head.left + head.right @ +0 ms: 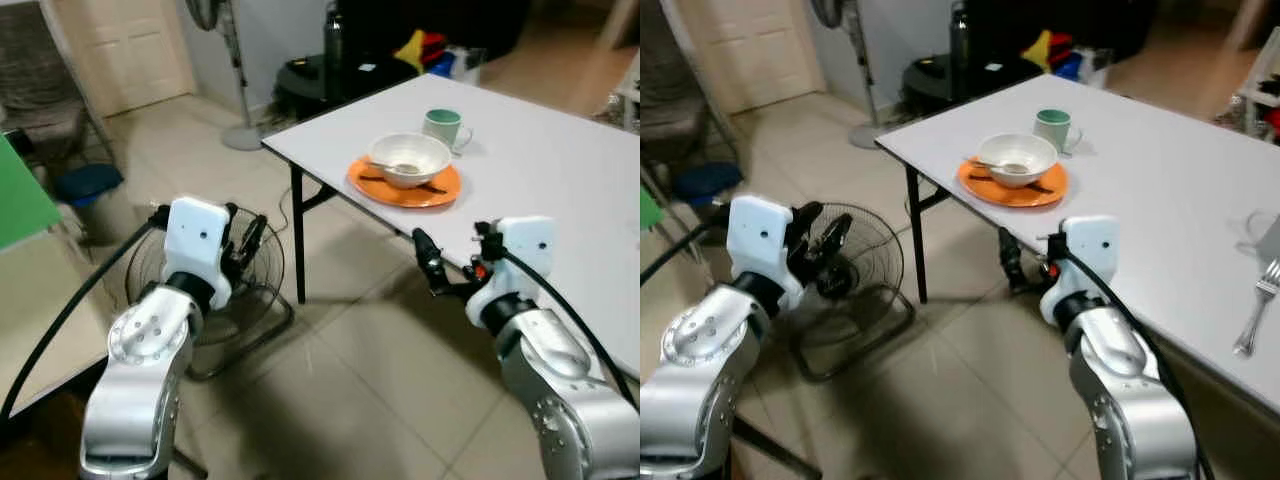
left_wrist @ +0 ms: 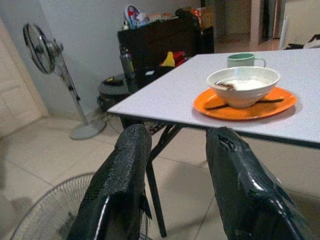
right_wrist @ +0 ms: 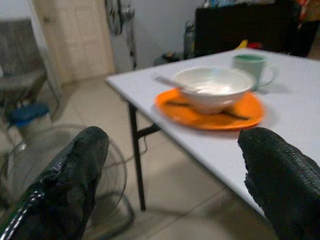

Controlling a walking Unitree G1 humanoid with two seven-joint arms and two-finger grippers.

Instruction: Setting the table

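1. The orange plate (image 1: 404, 184) carrying the bowl (image 1: 409, 159) sits near the desk (image 1: 540, 190) corner.
2. The right end effector (image 1: 432, 268), wide open and empty, is nearer it.
3. The left end effector (image 1: 243, 243), open and empty, hangs beyond the desk edge.

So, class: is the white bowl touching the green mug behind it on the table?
Apart. In the left eye view, the white bowl's rim overlaps the green mug, which stands farther back.

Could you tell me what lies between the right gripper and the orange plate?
In the right wrist view, bare white table lies between the right gripper and orange plate.
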